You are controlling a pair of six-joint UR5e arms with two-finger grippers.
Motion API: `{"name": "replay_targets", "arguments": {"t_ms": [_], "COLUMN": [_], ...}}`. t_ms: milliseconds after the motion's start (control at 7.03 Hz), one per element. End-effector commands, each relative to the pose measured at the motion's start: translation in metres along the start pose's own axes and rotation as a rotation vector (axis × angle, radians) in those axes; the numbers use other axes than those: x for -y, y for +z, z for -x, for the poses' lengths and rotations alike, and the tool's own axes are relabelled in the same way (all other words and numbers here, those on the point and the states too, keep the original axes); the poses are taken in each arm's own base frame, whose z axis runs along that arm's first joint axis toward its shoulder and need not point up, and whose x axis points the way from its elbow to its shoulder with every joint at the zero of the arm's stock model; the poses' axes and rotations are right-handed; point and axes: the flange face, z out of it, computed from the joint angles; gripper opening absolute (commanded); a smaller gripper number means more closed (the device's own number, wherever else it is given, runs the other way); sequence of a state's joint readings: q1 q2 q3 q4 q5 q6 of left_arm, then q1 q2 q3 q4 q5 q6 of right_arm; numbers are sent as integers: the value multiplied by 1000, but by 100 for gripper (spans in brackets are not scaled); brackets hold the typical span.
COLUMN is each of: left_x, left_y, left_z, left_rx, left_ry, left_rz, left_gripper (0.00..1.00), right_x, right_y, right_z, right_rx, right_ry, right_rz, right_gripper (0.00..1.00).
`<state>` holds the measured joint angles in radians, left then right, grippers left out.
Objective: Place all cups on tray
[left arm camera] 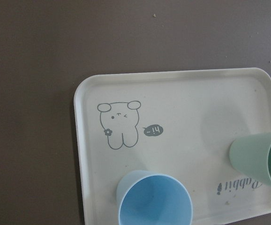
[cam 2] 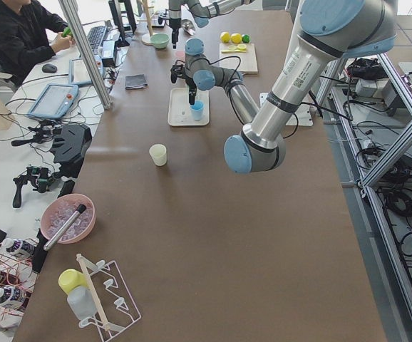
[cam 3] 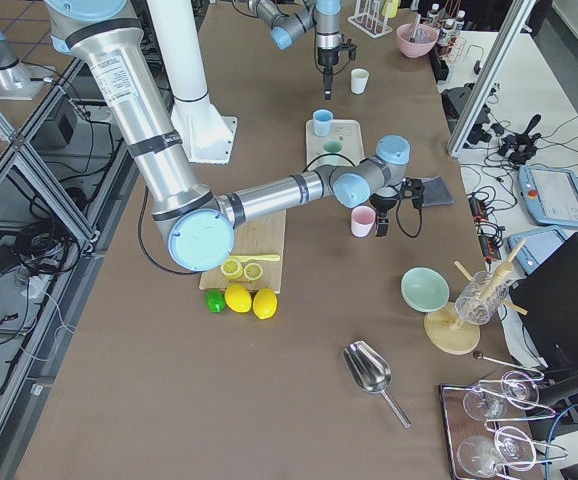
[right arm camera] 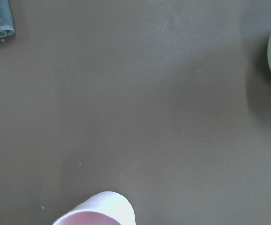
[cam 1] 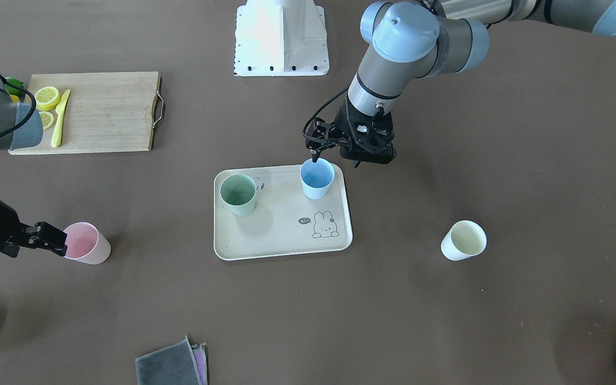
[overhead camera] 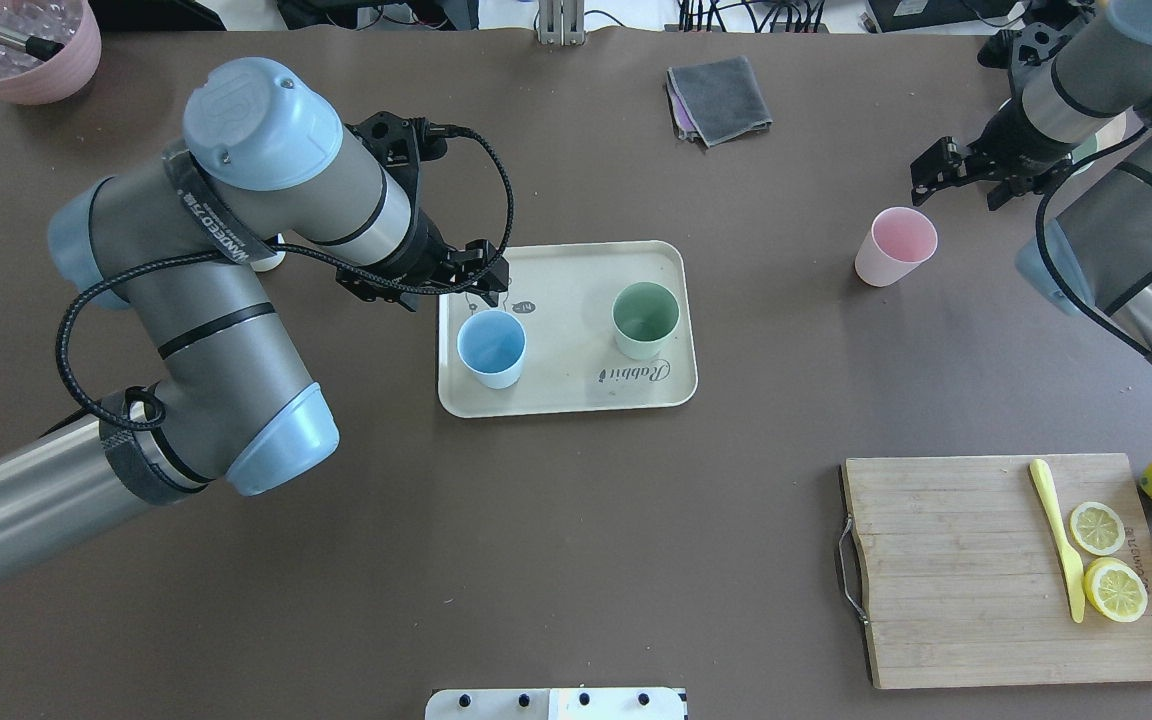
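Front view shows cream cup (cam 1: pixel 463 240) at 3 o'clock of tray (cam 1: pixel 286 246), overhead barely, blue cup (cam 1: pixel 317 179) and green cup (cam 1: pixel 238 195) on it, pink cup (cam 1: pixel 87 243) at 9 by right claw (cam 1: pixel 51 239), tips apart, left claw (overhead camera: pixel 486 290) open, brown counter (cam 1: pixel 500 321).

Cream cup (overhead camera: pixel 273 262): left arm (overhead camera: pixel 236 200) is hiding most of it overhead.
Pink cup (right arm camera: pixel 98 212): right wrist view's bottom edge is cutting it off.

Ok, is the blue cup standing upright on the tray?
Yes, upright: the blue cup stands base-down inside the tray rim, mouth up.
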<state>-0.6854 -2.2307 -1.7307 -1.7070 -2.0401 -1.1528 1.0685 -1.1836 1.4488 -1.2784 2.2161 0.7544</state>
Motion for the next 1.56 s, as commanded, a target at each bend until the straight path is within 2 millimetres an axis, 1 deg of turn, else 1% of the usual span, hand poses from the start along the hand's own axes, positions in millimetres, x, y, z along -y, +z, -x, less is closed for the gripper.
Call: {"name": "replay_targets", "arguments": {"t_ms": [0,142,284,427,569,711,853,995,1137,1280,1422], "left_x": [-4,-7,3,16,34,51,57,67,74,83,93], "left_y": [-10,-14,-22,-31,-49,-64,-69,-78,-85,-79,-71], "left_z": [8,18,29,44,60,82,109,124,139,158,192], "left_rx": [7,9,16,45,64,71,92,106,105,133,167], "left_ry": [-6,-6,-19,6,38,89,121,116,107,208,243], "left_rz": [-2,-6,-24,-36,-44,-45,-52,-68,-57,-33,-19], "left_gripper": [91,90,87,85,87,97,97,97,97,97,97], "right_x": [-18,-24,-26,-27,-29,-27,-26,-19,-15,-4,4], "right_y": [20,32,40,42,45,44,39,26,17,-7,-25], "right_z": [6,11,12,13,18,24,32,39,39,51,61], "right_rx": [-17,-30,-52,-55,-54,-48,-37,-15,3,50,96], "right_ry": [-21,-33,-42,-44,-54,-61,-66,-71,-68,-69,-69], "right_rz": [25,33,20,22,27,24,17,6,2,-7,5], "right_gripper": [100,100,96,54,1,0,0,0,0,0,0]}}
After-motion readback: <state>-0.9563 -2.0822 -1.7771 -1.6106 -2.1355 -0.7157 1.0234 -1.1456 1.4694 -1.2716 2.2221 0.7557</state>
